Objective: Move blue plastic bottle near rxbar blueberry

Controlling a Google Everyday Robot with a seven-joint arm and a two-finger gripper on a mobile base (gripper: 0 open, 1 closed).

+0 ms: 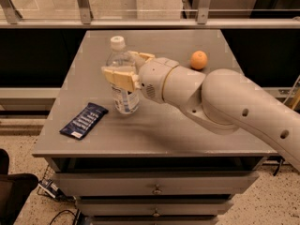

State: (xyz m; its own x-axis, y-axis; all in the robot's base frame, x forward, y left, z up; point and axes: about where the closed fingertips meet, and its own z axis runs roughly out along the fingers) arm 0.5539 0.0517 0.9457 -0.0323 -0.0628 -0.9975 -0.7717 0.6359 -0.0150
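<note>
Camera view: a grey table [159, 137] with drawers [154, 189] below its top fills the middle of the scene, and the white robot arm [234, 102] reaches in from the right across it. The blue plastic bottle [125, 97] stands upright left of centre, white cap up, its base apparently on the tabletop. The gripper [123, 65] is at the bottle's upper body, one tan finger across the near side and the other showing behind the far side. The jaws are opening around the bottle, which sits between them. The rxbar blueberry [84, 120] lies flat near the front left edge, its long axis running diagonally from front left to back right. Its upper end is close to the bottle's base but apart from it. From the gripper, the bar lies forward, to the left and lower, at table level. Judgement: the bottle is already near the bar, so any remaining travel is a short shift toward the front left. The risk is setting the base on the wrapper or tipping the tall bottle on release. An orange [198, 60] sits well apart at the back right, clear of that path.
</note>
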